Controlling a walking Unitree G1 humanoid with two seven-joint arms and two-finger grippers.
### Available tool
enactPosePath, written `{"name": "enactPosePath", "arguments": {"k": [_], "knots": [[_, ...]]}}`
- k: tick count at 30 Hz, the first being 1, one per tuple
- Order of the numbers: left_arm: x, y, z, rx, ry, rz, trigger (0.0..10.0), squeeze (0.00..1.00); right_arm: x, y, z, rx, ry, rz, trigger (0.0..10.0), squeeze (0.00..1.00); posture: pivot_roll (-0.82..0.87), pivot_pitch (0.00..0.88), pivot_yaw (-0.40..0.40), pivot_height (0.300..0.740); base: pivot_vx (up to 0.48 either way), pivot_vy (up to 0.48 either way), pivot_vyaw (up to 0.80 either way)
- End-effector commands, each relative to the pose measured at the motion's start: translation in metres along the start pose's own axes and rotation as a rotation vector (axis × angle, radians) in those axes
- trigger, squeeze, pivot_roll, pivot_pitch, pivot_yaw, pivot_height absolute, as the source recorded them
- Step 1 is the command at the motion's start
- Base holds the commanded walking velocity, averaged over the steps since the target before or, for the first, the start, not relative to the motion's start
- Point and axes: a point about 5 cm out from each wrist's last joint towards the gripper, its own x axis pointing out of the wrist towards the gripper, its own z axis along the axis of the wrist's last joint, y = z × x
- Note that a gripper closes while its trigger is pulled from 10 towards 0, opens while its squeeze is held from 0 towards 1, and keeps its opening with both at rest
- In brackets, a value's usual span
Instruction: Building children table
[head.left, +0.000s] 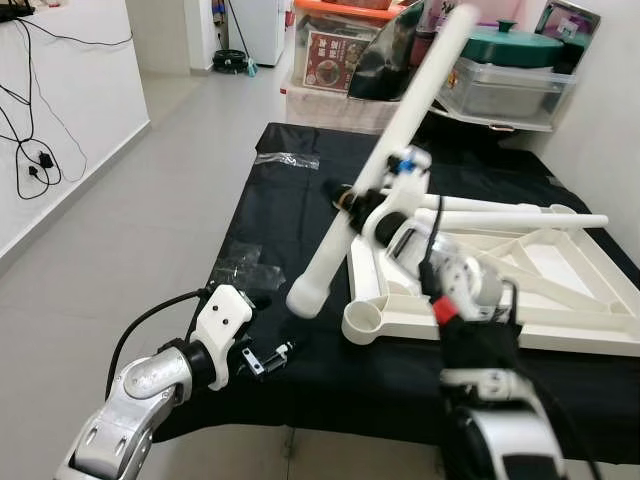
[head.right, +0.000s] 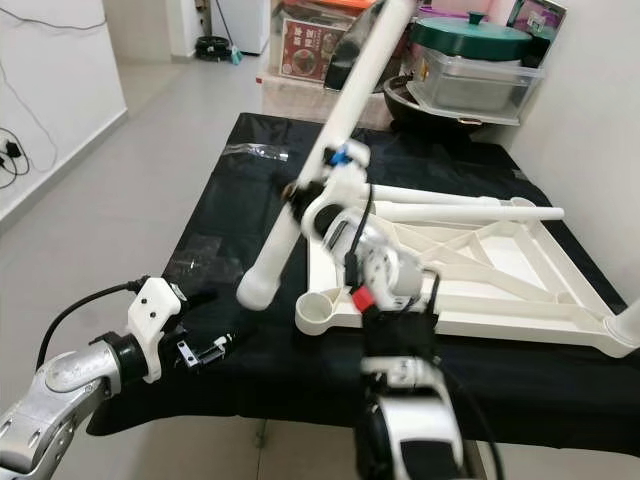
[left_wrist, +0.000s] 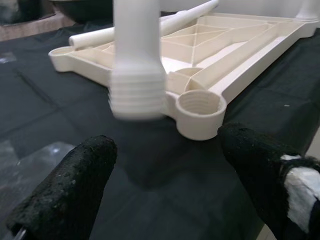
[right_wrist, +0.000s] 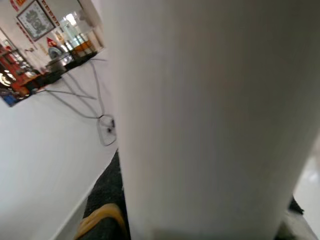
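A smooth, matt white plastic is seen on the table leg (head.left: 375, 170) and the ribbed tabletop (head.left: 520, 275). The black cloth (head.left: 270, 210) looks matt and slightly creased. The left gripper (left_wrist: 165, 185) fingers (left_wrist: 65, 192) appear rough and foam-like.

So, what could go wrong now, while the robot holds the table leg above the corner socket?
1. The table leg is tilted, and its threaded end hangs beside the corner socket, not over it; it may go in crooked and jam the thread.
2. The right gripper holds the leg near its middle, so its long upper part may swing into the storage boxes behind.
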Motion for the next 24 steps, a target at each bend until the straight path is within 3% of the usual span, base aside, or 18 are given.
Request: {"name": "enactPosePath", "arguments": {"k": [1, 3, 5, 6, 8, 10, 11, 12, 14, 15, 20, 24], "knots": [[0.0, -0.004, 0.001, -0.006, -0.008, -0.006, 10.0, 1.0, 0.0, -0.008, 0.02, -0.029, -0.08, -0.033, 0.0, 0.0, 0.06, 0.0, -0.103, 0.74, 0.0, 0.0, 0.0], [0.001, -0.007, -0.002, -0.024, -0.008, 0.007, 10.0, 1.0, -0.002, -0.016, 0.045, -0.081, -0.164, -0.052, 0.0, 0.0, 0.06, 0.0, -0.103, 0.74, 0.0, 0.0, 0.0], [0.001, -0.008, -0.004, -0.031, -0.004, 0.019, 10.0, 0.99, -0.004, -0.017, 0.052, -0.111, -0.194, -0.048, 0.0, 0.0, 0.06, 0.0, -0.103, 0.74, 0.0, 0.0, 0.0], [0.001, -0.009, -0.006, -0.038, 0.003, 0.029, 10.0, 0.93, -0.005, -0.018, 0.057, -0.14, -0.212, -0.04, 0.0, 0.0, 0.07, 0.0, -0.102, 0.74, 0.0, 0.0, 0.0], [-0.002, -0.01, -0.018, -0.022, 0.066, 0.06, 10.0, 0.0, -0.009, -0.018, 0.058, -0.215, -0.224, 0.013, 0.0, 0.0, 0.07, 0.0, -0.101, 0.74, 0.0, 0.0, 0.0], [-0.004, -0.01, -0.024, -0.003, 0.105, 0.073, 10.0, 0.0, -0.011, -0.018, 0.056, -0.251, -0.226, 0.044, 0.0, 0.0, 0.07, 0.0, -0.101, 0.74, 0.0, 0.0, 0.0], [-0.009, -0.01, -0.034, -0.001, 0.155, 0.105, 10.0, 0.0, -0.016, -0.015, 0.052, -0.275, -0.216, 0.14, 0.0, 0.0, 0.06, 0.0, -0.099, 0.74, 0.0, 0.0, 0.0], [-0.012, -0.01, -0.037, -0.012, 0.163, 0.118, 10.0, 0.0, -0.02, -0.014, 0.049, -0.286, -0.205, 0.196, 7.3, 0.0, 0.06, 0.0, -0.098, 0.74, 0.0, 0.0, 0.0], [-0.014, -0.01, -0.038, -0.019, 0.168, 0.127, 10.0, 0.0, -0.023, -0.013, 0.047, -0.296, -0.197, 0.234, 7.3, 0.0, 0.06, 0.0, -0.098, 0.74, 0.0, 0.0, 0.0], [-0.016, -0.013, -0.039, -0.035, 0.172, 0.125, 10.0, 0.0, -0.026, -0.016, 0.044, -0.326, -0.18, 0.271, 10.0, 0.0, 0.06, 0.0, -0.096, 0.74, 0.0, 0.0, 0.0], [-0.019, -0.022, -0.04, -0.063, 0.176, 0.102, 10.0, 0.0, -0.031, -0.023, 0.036, -0.383, -0.134, 0.33, 10.0, 0.0, 0.07, 0.0, -0.096, 0.74, 0.0, 0.0, 0.0], [-0.02, -0.033, -0.043, -0.078, 0.181, 0.08, 10.0, 0.0, -0.037, -0.029, 0.026, -0.398, -0.042, 0.458, 10.0, 0.0, 0.07, 0.0, -0.1, 0.74, 0.0, 0.0, 0.0]]}}
